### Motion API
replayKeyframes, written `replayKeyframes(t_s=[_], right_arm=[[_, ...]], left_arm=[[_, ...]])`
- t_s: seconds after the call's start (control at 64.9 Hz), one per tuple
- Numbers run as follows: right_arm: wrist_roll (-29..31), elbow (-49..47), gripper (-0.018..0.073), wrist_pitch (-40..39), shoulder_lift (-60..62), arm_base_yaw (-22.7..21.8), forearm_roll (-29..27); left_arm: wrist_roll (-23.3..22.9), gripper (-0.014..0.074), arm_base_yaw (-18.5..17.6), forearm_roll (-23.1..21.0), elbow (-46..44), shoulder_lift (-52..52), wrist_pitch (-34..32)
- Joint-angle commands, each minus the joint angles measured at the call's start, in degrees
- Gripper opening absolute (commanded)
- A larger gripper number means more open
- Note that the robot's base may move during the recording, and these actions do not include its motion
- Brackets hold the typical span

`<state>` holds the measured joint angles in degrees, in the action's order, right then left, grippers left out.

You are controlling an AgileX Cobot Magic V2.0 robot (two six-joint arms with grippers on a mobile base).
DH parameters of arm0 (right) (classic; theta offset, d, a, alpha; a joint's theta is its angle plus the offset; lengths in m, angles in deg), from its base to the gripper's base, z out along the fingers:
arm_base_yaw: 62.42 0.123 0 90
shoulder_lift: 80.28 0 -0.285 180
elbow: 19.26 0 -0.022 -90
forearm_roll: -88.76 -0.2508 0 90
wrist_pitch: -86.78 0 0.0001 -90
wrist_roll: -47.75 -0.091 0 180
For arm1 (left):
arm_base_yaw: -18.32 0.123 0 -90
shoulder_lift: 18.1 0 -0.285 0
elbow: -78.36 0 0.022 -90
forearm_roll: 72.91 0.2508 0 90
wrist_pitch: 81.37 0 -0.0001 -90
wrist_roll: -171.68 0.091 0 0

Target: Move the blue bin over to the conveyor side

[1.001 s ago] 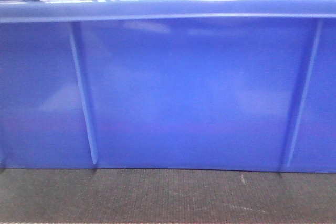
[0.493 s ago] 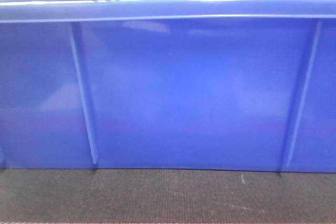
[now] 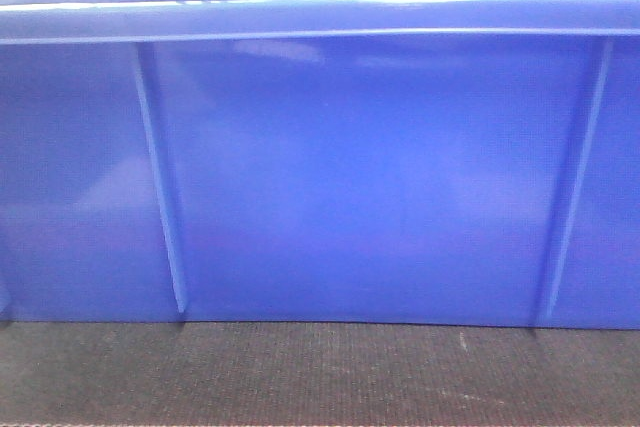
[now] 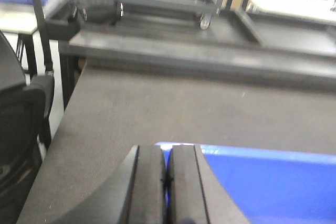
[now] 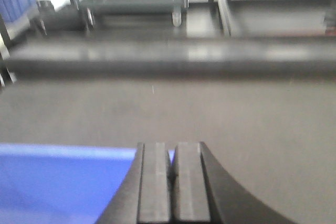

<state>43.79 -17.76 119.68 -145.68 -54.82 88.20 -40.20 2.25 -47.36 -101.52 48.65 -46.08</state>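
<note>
Front view hugs blue bin; wrists overlook it.

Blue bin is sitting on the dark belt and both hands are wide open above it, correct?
Not quite. The blue bin does sit on the dark belt, but both hands are shut: left hand and right hand, per the wrist views.

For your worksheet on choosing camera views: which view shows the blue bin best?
The front view: the blue bin fills it, showing its wall, ribs and rim, resting on the belt. Each wrist view shows only a corner beside its closed gripper, left and right.
</note>
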Motion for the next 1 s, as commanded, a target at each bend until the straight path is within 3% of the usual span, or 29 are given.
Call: replayKeyframes(t_s=[0.0,0.2,0.431,0.647,0.986], right_arm=[[0.56,0.71,-0.0081,-0.92,3.74,0.10,1.13],[0.56,16.00,-0.0081,-7.11,13.13,0.10,1.95],[0.56,36.18,-0.0081,-18.67,26.64,0.10,1.95],[0.56,47.71,-0.0081,-19.19,38.72,0.10,1.95],[0.56,57.17,-0.0077,-16.67,55.52,0.10,1.95]], left_arm=[[-0.31,-0.0008,0.39,-1.36,2.72,-3.73,-0.78],[-0.31,-0.0008,0.39,-1.22,20.14,-14.40,-10.80],[-0.31,-0.0008,0.39,-0.79,36.80,-24.13,-15.16],[-0.31,-0.0008,0.39,-0.79,48.45,-32.08,-23.94],[-0.31,-0.0008,0.39,0.02,57.15,-43.70,-24.00]])
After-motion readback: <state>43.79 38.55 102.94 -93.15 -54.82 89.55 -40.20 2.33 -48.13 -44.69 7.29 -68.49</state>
